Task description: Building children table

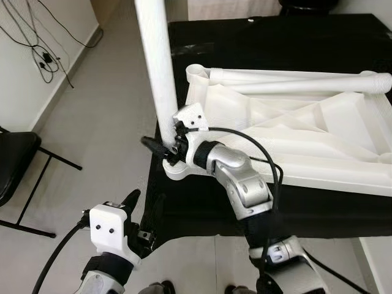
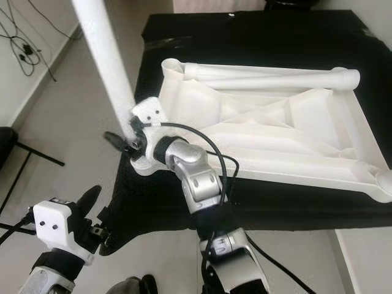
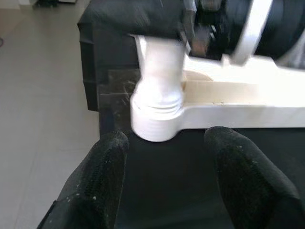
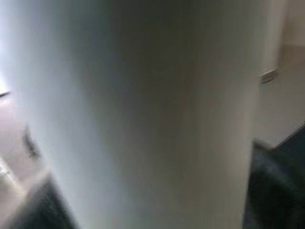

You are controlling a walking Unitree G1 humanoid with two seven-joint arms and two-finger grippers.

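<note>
Up in the middle left of the head view, our right end effector (image 1: 164, 149) pinches the white table leg (image 1: 156, 61) close to its base, black fingers on either side of the tube. That leg stands upright and runs out of the top of the frame, its foot sitting in the corner socket (image 3: 155, 125) of the upside-down white tabletop (image 1: 306, 138). The tabletop lies on the black surface (image 1: 294, 37), which takes up the centre and right. Two more white legs (image 1: 288, 81) rest across the tabletop's far edge. Our left end effector (image 1: 146, 211) hangs low at lower left, just off the surface's near corner, fingers (image 3: 97, 183) spread apart and touching nothing; its wrist camera looks straight at the socket. A black chair (image 1: 15, 165) stands on the floor at the left edge.
</note>
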